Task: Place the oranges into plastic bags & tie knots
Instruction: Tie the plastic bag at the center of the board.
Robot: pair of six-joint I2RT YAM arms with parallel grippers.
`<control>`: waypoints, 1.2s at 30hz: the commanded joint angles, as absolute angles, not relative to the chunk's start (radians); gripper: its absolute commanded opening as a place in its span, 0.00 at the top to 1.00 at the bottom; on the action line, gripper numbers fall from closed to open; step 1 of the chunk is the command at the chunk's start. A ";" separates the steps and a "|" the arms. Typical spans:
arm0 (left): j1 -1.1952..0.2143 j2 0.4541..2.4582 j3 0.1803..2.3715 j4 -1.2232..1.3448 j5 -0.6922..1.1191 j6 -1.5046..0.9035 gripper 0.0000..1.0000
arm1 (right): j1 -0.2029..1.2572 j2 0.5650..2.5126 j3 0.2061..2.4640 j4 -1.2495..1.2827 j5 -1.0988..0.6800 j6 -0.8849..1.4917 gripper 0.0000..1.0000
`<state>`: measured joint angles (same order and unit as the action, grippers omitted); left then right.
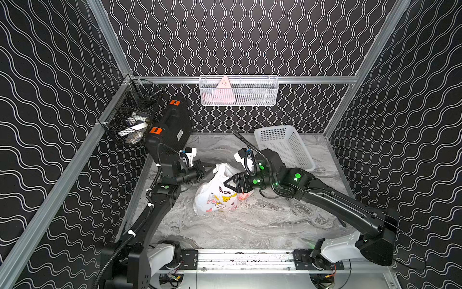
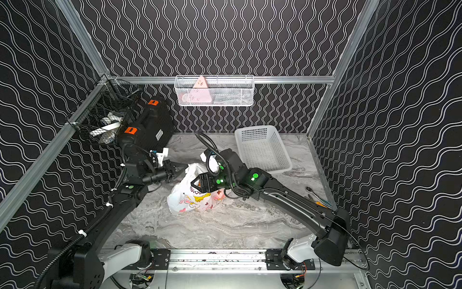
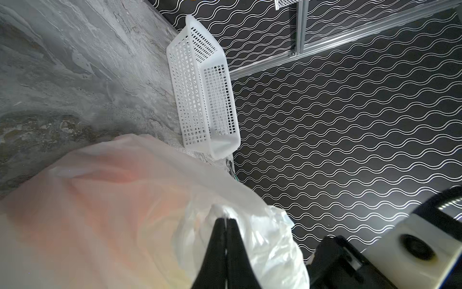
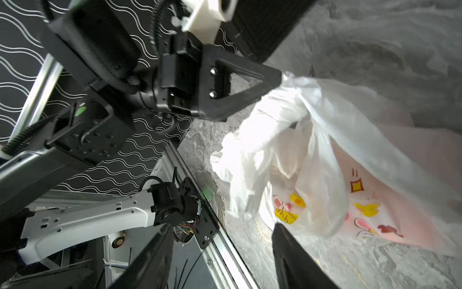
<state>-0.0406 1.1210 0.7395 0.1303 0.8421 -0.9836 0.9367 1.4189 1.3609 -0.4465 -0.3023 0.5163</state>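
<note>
**Left end effector** (image 3: 226, 221): jaws closed flat on a gathered tip of white film, one handle strip (image 4: 287, 82) of the plastic bag, which it holds up off the bag's body.

**Right end effector** (image 1: 227, 184): jaws apart, nothing clamped between them. It hovers over the bag's upper side, just beside the slack second handle strip (image 4: 250, 155).

**Plastic bag** (image 1: 217, 200): white, crinkled, with yellow, pink and red cartoon print. It lies slumped mid-tabletop between the two arms, its mouth turned toward the left arm. No knot can be made out.

**Oranges**: none in plain view. A warm orange-pink tint shows through the film in both wrist views, so they are judged to be inside.

**Handling**: the film is thin, limp, slick and likely to tear under a sharp pull. The weight should sit low, and round fruit would roll if the mouth sags. The best hold is on the bunched handle strips, well up from the body. Pinching the printed wall would only stretch it.

**Tabletop** (image 1: 250, 225): grey marble pattern.

**Basket** (image 1: 285, 147): white perforated plastic at the far right of the tabletop, apart from the bag.
</note>
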 commanded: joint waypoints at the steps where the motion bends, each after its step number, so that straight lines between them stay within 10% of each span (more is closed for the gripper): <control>1: -0.040 1.115 0.742 0.139 0.862 -0.966 1.00 | 0.939 1.449 1.379 -0.458 -0.308 0.558 0.41; 14: -0.041 1.115 0.738 0.125 0.868 -0.952 1.00 | 0.939 1.520 1.379 -0.351 -0.303 0.555 0.59; 22: -0.040 1.131 0.752 0.111 0.854 -0.933 1.00 | 0.937 1.505 1.373 -0.382 -0.267 0.543 1.00; 36: -0.012 1.495 0.940 0.218 0.621 -0.792 1.00 | 0.936 1.285 0.928 -0.502 -0.149 0.537 1.00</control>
<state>-0.0235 1.4349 0.9077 0.1429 0.7223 -0.8585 0.9348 1.3052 0.9855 -0.4526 -0.1768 0.5266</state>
